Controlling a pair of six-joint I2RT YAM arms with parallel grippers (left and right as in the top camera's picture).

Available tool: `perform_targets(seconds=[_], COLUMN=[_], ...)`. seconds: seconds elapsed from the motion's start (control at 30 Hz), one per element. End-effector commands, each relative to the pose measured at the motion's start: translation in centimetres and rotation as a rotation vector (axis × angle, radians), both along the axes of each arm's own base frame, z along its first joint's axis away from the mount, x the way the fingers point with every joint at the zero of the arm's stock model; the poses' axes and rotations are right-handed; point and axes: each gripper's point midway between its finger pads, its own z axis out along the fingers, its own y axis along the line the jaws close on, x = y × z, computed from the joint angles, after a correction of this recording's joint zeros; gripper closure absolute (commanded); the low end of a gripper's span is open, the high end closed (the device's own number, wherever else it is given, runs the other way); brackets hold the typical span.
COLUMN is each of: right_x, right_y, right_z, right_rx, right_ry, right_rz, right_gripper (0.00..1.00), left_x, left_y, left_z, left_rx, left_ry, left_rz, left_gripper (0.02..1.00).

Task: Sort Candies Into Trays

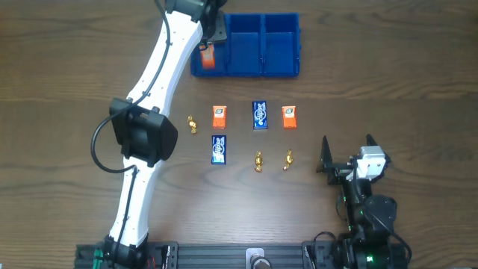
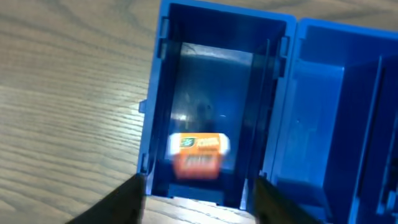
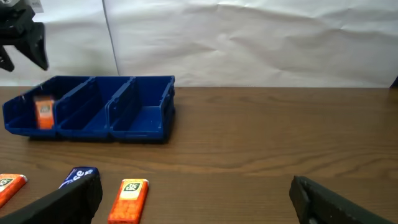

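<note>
Candies: eight in sight, one inside the blue tray (image 1: 246, 72), seven loose on the wooden table (image 1: 67, 60) on the tray's arm-base side. At the tray's left end, left gripper (image 2: 198, 200) poised above the left compartment, jaws spread wide. Grips nothing. Under it, on that compartment's floor toward the arm-base wall, binned orange candy (image 2: 198, 154), lying free and touching neither finger. Then the loose ones, in two rows running along the tray's length. Just outside the tray's left end, in the nearer row, first gold candy (image 1: 193, 124). In line with the left compartment, near orange candy (image 1: 219, 116), and beyond it, farther from the tray, far blue candy (image 1: 219, 149). In line with the tray's middle compartment, near blue candy (image 1: 260, 115), with middle gold candy (image 1: 259, 161) farther off behind it. In line with the right compartment, right orange candy (image 1: 289, 116), then last gold candy (image 1: 288, 160) farther from the tray. All seven apart from one another and from the tray. Past the tray's right end, level with the farther row and well apart from the tray, right gripper (image 3: 194, 183), low over the table. Jaws wide open, holding nothing; nearest candy, the last gold one, beside it but not touching.
</note>
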Motion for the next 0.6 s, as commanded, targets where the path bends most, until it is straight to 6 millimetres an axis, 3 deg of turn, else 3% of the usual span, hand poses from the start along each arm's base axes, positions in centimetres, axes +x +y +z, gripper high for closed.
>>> perform_targets(seconds=[0.03, 0.1, 0.17, 0.23, 0.33, 0.47, 0.6], right_x=[0.0, 0.0, 0.0, 0.0, 0.0, 0.0, 0.0], right_y=[-0.2, -0.2, -0.2, -0.2, -0.2, -0.2, -0.2], right_z=[-0.1, -0.1, -0.1, -0.1, -0.1, -0.1, -0.1], right_rx=[-0.012, -0.012, -0.012, -0.012, -0.012, -0.012, -0.012], right_ry=[0.0, 0.0, 0.0, 0.0, 0.0, 0.0, 0.0], right_rz=[-0.005, -0.005, -0.005, -0.005, -0.005, -0.005, -0.005], right_gripper=[0.003, 0.003, 0.003, 0.003, 0.003, 0.003, 0.003], left_x=[0.2, -1.4, -4.2, -9.2, -14.6, -17.5, -18.3], left_y=[-0.3, -1.0, -1.9, -2.6, -2.6, -2.9, -3.2], left_z=[2.1, 4.7, 6.7, 6.7, 2.5, -3.7, -8.0], left_rx=[-0.024, -0.044, -0.067, -0.087, -0.078, -0.043, -0.036], left_ry=[-0.04, -0.081, -0.125, -0.128, -0.052, 0.062, 0.154], left_rz=[-0.02, -0.042, -0.075, -0.103, -0.115, -0.141, -0.151], left_gripper=[0.229, 0.207, 0.187, 0.167, 0.169, 0.178, 0.189])
